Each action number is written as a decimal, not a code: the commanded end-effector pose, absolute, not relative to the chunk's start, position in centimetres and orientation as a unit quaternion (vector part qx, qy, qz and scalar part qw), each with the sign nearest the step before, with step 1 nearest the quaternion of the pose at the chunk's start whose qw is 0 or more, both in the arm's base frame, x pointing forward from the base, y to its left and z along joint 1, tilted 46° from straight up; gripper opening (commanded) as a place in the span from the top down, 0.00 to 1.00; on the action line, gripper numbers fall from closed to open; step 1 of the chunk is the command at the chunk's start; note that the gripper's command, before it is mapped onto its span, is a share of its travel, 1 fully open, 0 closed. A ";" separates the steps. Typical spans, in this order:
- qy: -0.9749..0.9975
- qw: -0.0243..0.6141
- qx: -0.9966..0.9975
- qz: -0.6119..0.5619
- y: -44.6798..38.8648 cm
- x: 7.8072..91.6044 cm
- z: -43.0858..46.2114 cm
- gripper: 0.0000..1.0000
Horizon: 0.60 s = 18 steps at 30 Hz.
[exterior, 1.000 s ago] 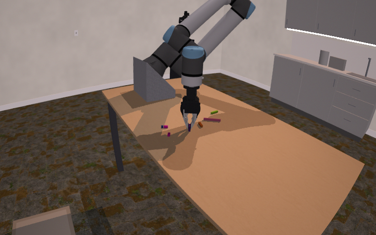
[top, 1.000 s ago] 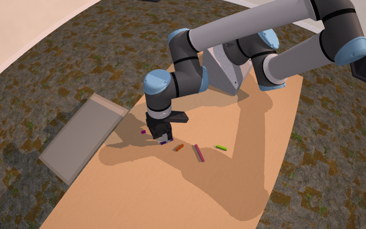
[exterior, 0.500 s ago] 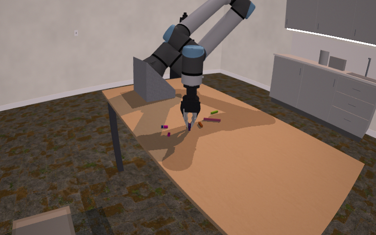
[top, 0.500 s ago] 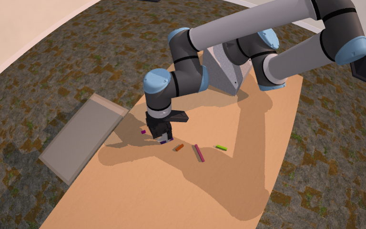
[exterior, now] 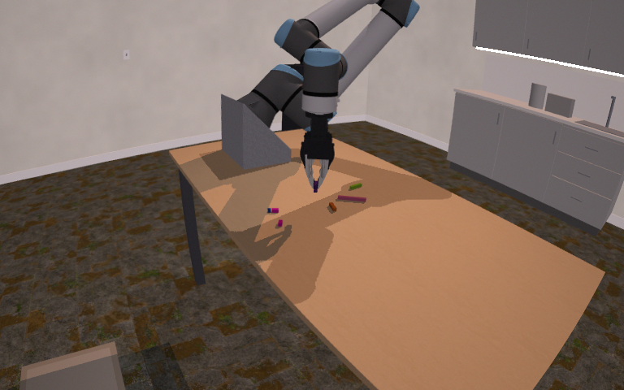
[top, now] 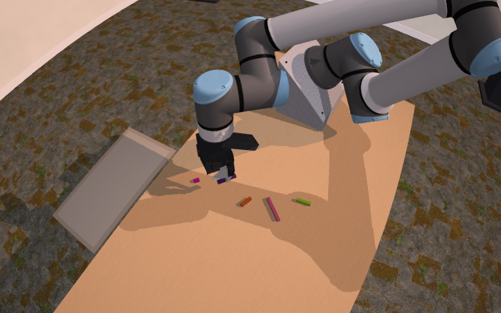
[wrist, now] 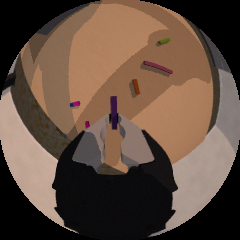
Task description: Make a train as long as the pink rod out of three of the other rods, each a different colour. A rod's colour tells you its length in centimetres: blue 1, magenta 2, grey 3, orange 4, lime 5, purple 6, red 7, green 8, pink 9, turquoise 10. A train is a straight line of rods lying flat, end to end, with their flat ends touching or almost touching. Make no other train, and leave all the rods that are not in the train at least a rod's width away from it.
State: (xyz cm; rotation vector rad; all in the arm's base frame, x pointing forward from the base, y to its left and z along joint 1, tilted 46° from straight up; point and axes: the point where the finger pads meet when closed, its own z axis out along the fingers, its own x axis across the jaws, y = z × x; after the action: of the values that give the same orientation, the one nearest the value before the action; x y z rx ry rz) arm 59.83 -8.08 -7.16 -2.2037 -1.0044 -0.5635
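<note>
My gripper (top: 224, 176) is shut on the purple rod (top: 224, 180) and holds it level a little above the table; it also shows in the exterior view (exterior: 315, 186) and between my fingers in the wrist view (wrist: 114, 112). The pink rod (top: 273, 208) (exterior: 351, 198) (wrist: 158, 67) lies flat to the right. The orange rod (top: 245, 201) (wrist: 135, 86) lies between it and my gripper. The lime rod (top: 303, 201) (wrist: 164, 41) lies beyond the pink one. A magenta rod (top: 196, 180) (wrist: 87, 124) lies to my left. Another short magenta rod with a blue piece at its end (exterior: 272, 210) (wrist: 75, 104) lies close to it.
A grey wedge block (top: 310, 92) (exterior: 250, 137) stands at the back of the table by the arm's base. A flat grey tray (top: 110, 184) lies on the floor off the table's left edge. Kitchen cabinets (exterior: 533, 151) stand far to the right.
</note>
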 end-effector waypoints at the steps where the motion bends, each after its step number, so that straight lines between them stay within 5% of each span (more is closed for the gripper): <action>1: -0.383 0.322 -0.839 -0.215 -9.3 59.6 -5.9 1.00; 18: -0.379 0.323 -0.840 -0.213 -9.6 59.6 -5.7 1.00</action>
State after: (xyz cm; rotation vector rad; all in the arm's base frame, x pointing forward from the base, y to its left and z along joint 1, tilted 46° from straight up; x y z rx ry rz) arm 59.53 -9.48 -5.73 -2.2029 -1.0000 -0.5603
